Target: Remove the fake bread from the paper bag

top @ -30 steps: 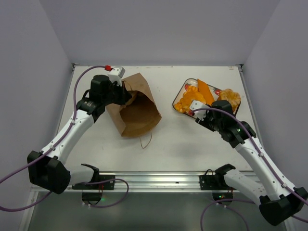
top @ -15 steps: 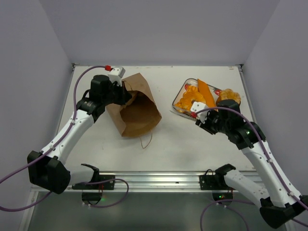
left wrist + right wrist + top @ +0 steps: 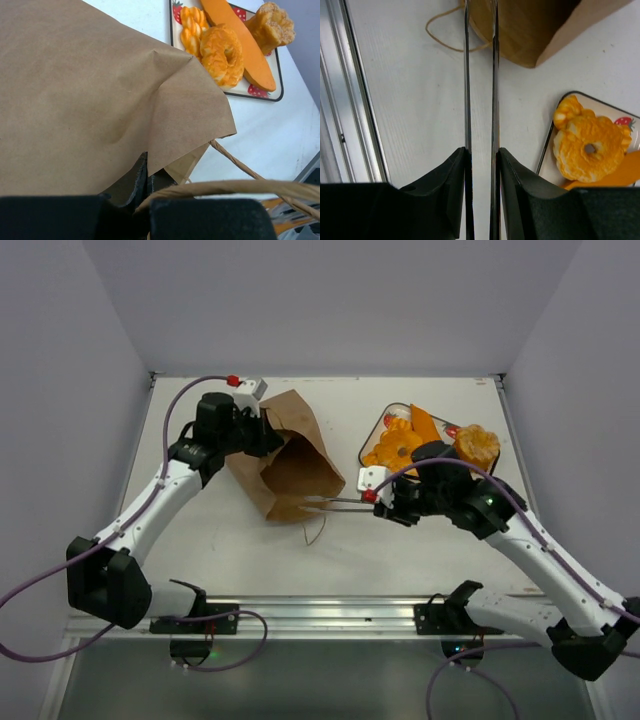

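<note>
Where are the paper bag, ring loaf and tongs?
paper bag (image 3: 290, 418): top external view, upper side panel.
ring loaf (image 3: 571, 151): right wrist view, left side of crust.
tongs (image 3: 494, 75): right wrist view, right blade.

1. You have bright, even overhead light; the white tabletop (image 3: 420, 550) carries only faint, soft shadows around the paper bag (image 3: 290, 460).
2. In your left wrist view, its nearest handle (image 3: 225, 187) looks soft.
3. The bread (image 3: 222, 52) gleams slightly.
</note>
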`<state>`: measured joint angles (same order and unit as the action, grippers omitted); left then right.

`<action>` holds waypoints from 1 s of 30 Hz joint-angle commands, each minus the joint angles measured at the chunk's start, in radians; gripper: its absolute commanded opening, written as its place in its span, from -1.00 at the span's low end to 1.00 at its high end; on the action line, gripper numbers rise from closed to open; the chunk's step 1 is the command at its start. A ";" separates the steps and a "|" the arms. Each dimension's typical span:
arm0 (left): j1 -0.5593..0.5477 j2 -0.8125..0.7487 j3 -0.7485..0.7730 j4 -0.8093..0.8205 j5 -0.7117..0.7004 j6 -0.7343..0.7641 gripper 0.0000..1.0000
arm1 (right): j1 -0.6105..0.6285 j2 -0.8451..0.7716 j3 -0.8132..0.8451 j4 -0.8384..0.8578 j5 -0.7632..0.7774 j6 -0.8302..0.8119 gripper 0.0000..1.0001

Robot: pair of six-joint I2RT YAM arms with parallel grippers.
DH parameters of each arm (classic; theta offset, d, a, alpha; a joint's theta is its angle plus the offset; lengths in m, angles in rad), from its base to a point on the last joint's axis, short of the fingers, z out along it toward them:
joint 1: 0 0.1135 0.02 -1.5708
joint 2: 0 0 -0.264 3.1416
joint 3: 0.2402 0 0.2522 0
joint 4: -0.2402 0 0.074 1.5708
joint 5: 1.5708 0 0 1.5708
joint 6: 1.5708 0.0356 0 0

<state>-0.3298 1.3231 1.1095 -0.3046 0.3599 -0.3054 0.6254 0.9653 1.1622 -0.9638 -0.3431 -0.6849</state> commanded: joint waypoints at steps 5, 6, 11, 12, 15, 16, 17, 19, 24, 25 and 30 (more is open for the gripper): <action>-0.026 0.053 0.013 0.177 0.080 -0.153 -1.00 | 0.148 0.185 -0.009 0.295 0.300 0.161 -0.31; -0.029 0.054 0.003 0.199 0.082 -0.172 -1.00 | 0.151 0.202 -0.009 0.342 0.317 0.176 -0.31; -0.057 0.053 -0.077 0.447 0.056 -0.366 -1.00 | 0.151 0.300 0.005 0.459 0.395 0.255 -0.31; -0.057 0.054 -0.077 0.447 0.044 -0.367 -1.00 | 0.149 0.314 0.005 0.470 0.407 0.263 -0.31; -0.086 0.067 -0.131 0.606 -0.001 -0.469 -1.00 | 0.142 0.364 0.011 0.508 0.453 0.304 -0.30; -0.097 0.073 -0.151 0.627 -0.012 -0.506 -1.00 | 0.137 0.375 0.010 0.514 0.457 0.318 -0.30; -0.103 0.085 -0.158 0.645 -0.039 -0.523 -1.00 | 0.132 0.383 0.008 0.520 0.463 0.349 -0.29; -0.118 0.091 -0.172 0.686 -0.071 -0.553 -1.00 | 0.117 0.404 -0.001 0.536 0.472 0.372 -0.28; -0.152 0.097 -0.189 0.734 -0.171 -0.567 -1.00 | 0.036 0.420 -0.030 0.563 0.444 0.444 -0.29; -0.164 0.096 -0.189 0.739 -0.183 -0.571 -1.00 | 0.027 0.426 -0.038 0.566 0.434 0.465 -0.30; -0.190 0.084 -0.203 0.779 -0.263 -0.587 -1.00 | 0.004 0.412 -0.073 0.614 0.429 0.530 -0.34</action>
<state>-0.5018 1.4269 0.9176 0.3473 0.1814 -0.8539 0.6273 1.3888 1.1053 -0.4404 0.0883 -0.2348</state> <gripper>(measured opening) 0.009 0.343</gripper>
